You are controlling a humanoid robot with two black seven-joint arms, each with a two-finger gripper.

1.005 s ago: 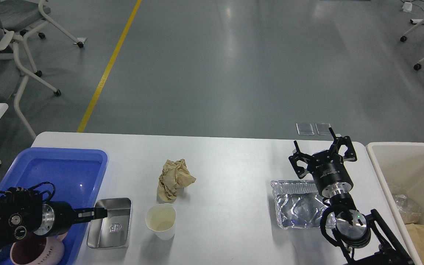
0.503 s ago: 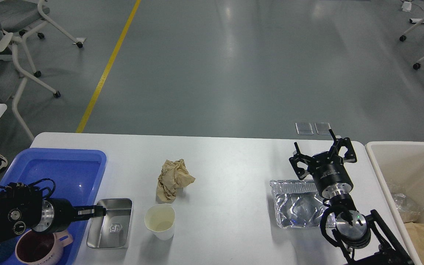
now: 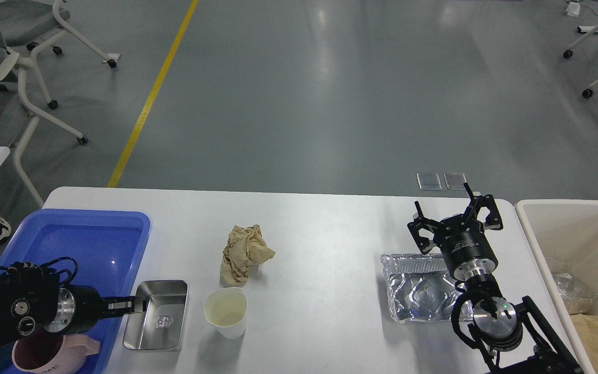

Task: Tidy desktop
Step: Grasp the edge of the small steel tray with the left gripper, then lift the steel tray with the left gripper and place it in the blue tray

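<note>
The white desktop (image 3: 325, 228) holds a crumpled brown paper ball (image 3: 244, 253), a white paper cup (image 3: 226, 311), a small steel tray (image 3: 159, 324) and a crushed foil container (image 3: 421, 288). My left gripper (image 3: 140, 305) reaches in from the left over the blue tray (image 3: 86, 234), and its fingers are closed on the steel tray's left rim. My right gripper (image 3: 454, 218) is open and empty, pointing away from me just beyond the foil container's far edge.
A pink mug (image 3: 44, 356) lies in the blue tray's near corner under my left arm. A cream bin (image 3: 532, 244) with some rubbish stands past the desktop's right edge. Office chairs stand on the floor at far left and far right.
My left gripper has closed further at the steel tray's left rim, and the tray's left side has shifted a little. The pink mug has shifted under my arm. The right arm has not moved.
</note>
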